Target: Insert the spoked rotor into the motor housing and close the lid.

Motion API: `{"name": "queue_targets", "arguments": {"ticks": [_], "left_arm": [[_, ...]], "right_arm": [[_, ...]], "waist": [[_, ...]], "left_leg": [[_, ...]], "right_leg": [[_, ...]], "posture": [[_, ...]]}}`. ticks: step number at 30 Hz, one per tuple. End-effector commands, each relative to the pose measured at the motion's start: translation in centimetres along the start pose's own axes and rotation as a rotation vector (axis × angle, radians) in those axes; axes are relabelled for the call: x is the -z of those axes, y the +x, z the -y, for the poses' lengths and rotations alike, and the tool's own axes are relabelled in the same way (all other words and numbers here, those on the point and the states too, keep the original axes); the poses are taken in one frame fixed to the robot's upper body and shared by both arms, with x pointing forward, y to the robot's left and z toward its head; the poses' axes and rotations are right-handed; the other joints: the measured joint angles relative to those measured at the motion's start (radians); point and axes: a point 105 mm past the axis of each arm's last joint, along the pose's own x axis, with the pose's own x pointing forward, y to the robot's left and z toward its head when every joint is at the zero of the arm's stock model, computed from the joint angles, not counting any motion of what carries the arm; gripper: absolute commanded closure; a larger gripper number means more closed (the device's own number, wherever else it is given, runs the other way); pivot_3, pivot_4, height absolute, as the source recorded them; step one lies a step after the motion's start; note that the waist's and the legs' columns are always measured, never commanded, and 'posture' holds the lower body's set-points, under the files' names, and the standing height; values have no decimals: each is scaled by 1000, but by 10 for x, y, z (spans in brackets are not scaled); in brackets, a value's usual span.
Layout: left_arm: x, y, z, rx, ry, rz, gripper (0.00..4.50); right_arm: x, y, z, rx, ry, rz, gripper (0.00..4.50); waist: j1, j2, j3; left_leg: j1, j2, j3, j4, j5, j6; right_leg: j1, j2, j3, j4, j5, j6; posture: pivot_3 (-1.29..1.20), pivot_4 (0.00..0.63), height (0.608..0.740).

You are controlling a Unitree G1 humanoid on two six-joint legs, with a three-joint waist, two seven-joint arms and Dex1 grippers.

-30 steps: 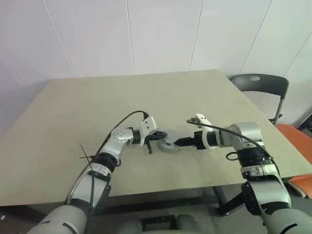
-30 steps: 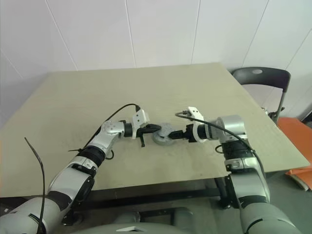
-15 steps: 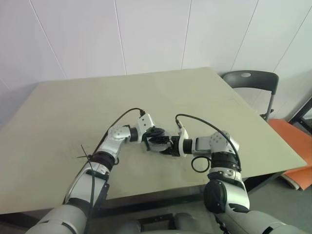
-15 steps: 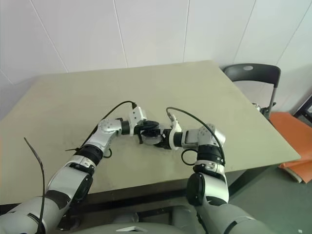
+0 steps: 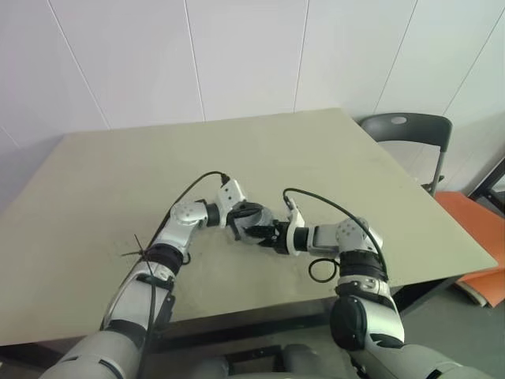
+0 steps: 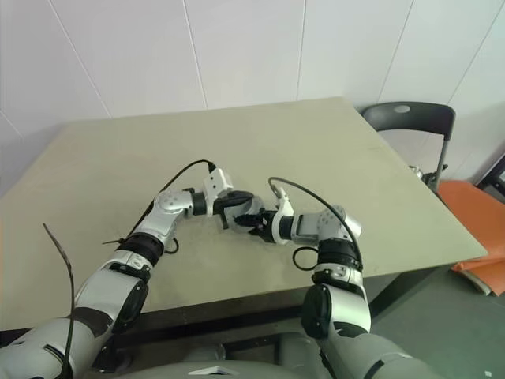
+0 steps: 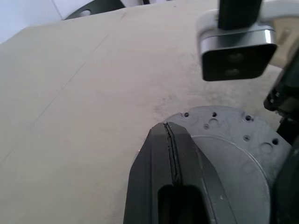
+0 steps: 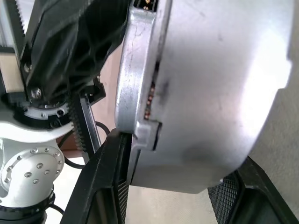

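Left hand [image 5: 241,223] shut on nothing, resting against the round grey metal motor housing [image 8: 205,93], which stands on the beige table [image 5: 316,150]; right hand [image 8: 182,205] straddling its rim, closing; squaring the grip advised.

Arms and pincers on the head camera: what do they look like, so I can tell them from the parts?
Both arms are silver-grey with black joint bands. Each pincer, left pincer and right pincer, has black fingers, a white wrist block and a looping black cable.

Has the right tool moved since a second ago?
Yes. The right tool swung in toward the robot's left, along the table, and now meets the left tool at the housing.
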Motion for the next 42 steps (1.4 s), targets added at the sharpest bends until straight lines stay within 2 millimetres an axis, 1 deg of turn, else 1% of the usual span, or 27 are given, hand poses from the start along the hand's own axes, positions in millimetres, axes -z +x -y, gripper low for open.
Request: {"name": "queue_targets", "arguments": {"ticks": [1, 4, 6, 8, 9, 10, 12, 13, 15, 17, 18, 19, 21, 23, 24, 26, 27, 29, 31, 33, 34, 37, 39, 42], "left_arm": [[-16, -5, -25, -137, -190, 112, 4500], [-44, -30, -63, -318, -341, 288, 4500], [-52, -52, -82, -410, -433, 374, 4500], [-53, -70, -90, -461, -497, 421, 4500], [-52, -80, -91, -478, -533, 443, 4500], [-49, -90, -90, -484, -572, 463, 4500], [-39, -107, -82, -483, -670, 469, 4500], [-33, -111, -76, -473, -711, 455, 4500], [-14, -115, -57, -430, -778, 378, 4500], [3, -119, -36, -388, -866, 338, 4500], [7, -121, -30, -377, -897, 342, 4500], [8, -123, -26, -377, -923, 357, 4318], [5, -128, -26, -381, -970, 419, 3905], [-1, -134, -30, -394, -1018, 507, 3341], [-5, -136, -32, -395, -1036, 547, 2977], [-15, -139, -35, -373, -1071, 634, 2280], [-22, -142, -36, -352, -1099, 697, 2002], [-28, -149, -42, -338, -1167, 801, 1365], [-20, -152, -51, -372, -1277, 848, 694], [-13, -151, -52, -352, -1387, 861, 54], [-12, -149, -49, -326, -1418, 849, 22], [-10, -132, -32, -225, -1462, 721, 22], [-9, -124, -23, -183, -1479, 655, 22], [-8, -115, -20, -149, -1510, 602, 22]], "right_arm": [[-18, 4, -23, -43, -107, 63, 2652], [-24, 4, -28, -68, -127, 94, 2652], [-31, 3, -30, -74, -145, 123, 2652], [-40, 3, -34, -92, -140, 159, 2652], [-44, 3, -36, -99, -140, 175, 2652], [-48, 3, -38, -102, -145, 189, 2652], [-56, 5, -47, -138, -152, 215, 2652], [-59, 5, -51, -156, -155, 220, 2652], [-62, 7, -64, -208, -167, 217, 2652], [-59, 9, -86, -300, -196, 178, 2652], [-56, 9, -96, -349, -213, 157, 2652], [-54, 8, -107, -398, -233, 133, 2652], [-50, 6, -119, -444, -266, 98, 2652], [-47, 5, -126, -471, -299, 67, 2652], [-46, 4, -129, -483, -312, 54, 2652], [-46, 3, -131, -481, -334, 39, 2652], [-47, 3, -129, -470, -343, 38, 2652], [-51, 4, -126, -449, -347, 48, 2652], [-52, 3, -125, -449, -347, 52, 2652], [-52, 3, -125, -452, -348, 48, 2652], [-51, 4, -124, -451, -349, 46, 2652], [-50, 5, -122, -446, -347, 47, 2652], [-50, 6, -122, -447, -345, 47, 2652], [-49, 6, -121, -445, -346, 46, 2652]], "waist": [[-1, 0, 1], [-6, -1, 8], [-9, -2, 9], [-13, -2, 9], [-14, -2, 9], [-15, -2, 9], [-14, -2, 9], [-15, -2, 9], [-15, -2, 9], [-14, -2, 9], [-14, -2, 9], [-12, -2, 9], [-8, -2, 9], [-2, -2, 9], [1, -2, 9], [8, -2, 9], [11, -2, 9], [11, -3, 9], [11, -3, 9], [11, -3, 9], [9, -3, 9], [9, -3, 9], [9, -3, 9], [10, -3, 9]], "left_leg": [[0, 0, 0, 0, 0, 0], [-3, 0, 0, 0, 0, 0], [-5, 0, -1, 0, 0, 0], [-14, 0, 0, 0, 1, -1], [-18, 0, 0, 0, 2, -2], [-20, -2, 1, -1, 2, -3], [-21, -4, 2, -4, 2, -3], [-23, -5, 2, -4, 2, -3], [-30, -6, 2, -3, 1, -4], [-36, -8, 2, -2, 2, -4], [-36, -8, 2, -3, 2, -4], [-37, -8, 2, -3, 2, -4], [-37, -8, 1, -2, 2, -4], [-36, -8, 0, -2, 2, -5], [-35, -8, 1, -2, 2, -5], [-33, -8, 0, 0, 2, -5], [-33, -8, 0, 0, 2, -5], [-34, -8, 0, 1, 3, -6], [-34, -8, 0, 1, 3, -6], [-34, -8, 0, 1, 3, -6], [-34, -8, 0, 0, 3, -6], [-34, -8, 1, 0, 3, -6], [-34, -8, 1, 0, 3, -6], [-34, -8, 1, 1, 4, -7]], "right_leg": [[0, 0, 0, 0, 0, 0], [-3, 0, 0, 0, 0, 0], [-6, 1, 0, 0, 0, 0], [-14, 1, 2, 1, 1, 0], [-19, 0, 3, 2, 3, -5], [-21, -2, 4, 2, 4, -5], [-23, -5, 6, 1, 4, -5], [-24, -6, 6, 0, 4, -5], [-30, -7, 7, -1, 4, -5], [-36, -8, 7, 0, 4, -6], [-36, -8, 7, 0, 4, -6], [-37, -9, 7, -1, 4, -6], [-36, -9, 7, -1, 4, -6], [-35, -9, 6, -1, 5, -7], [-34, -9, 6, -1, 5, -7], [-33, -8, 5, 1, 5, -8], [-33, -8, 5, 1, 5, -8], [-33, -8, 5, 1, 5, -8], [-33, -8, 6, 1, 6, -8], [-33, -8, 6, 1, 6, -8], [-34, -8, 6, 1, 6, -8], [-34, -8, 6, 1, 6, -8], [-34, -8, 6, 2, 6, -8], [-34, -8, 6, 3, 6, -8]], "posture": [[0, 0, 740], [0, 0, 740], [0, 0, 740], [0, 0, 740], [0, 0, 740], [0, 0, 740], [0, 0, 740], [0, 0, 740], [0, 0, 740], [0, 0, 740], [0, 0, 740], [0, 0, 740], [0, 0, 740], [0, 0, 740], [0, 0, 740], [0, 0, 740], [0, 0, 740], [0, 0, 740], [0, 0, 740], [0, 0, 740], [0, 0, 740], [0, 0, 740], [0, 0, 740], [0, 0, 740]]}}
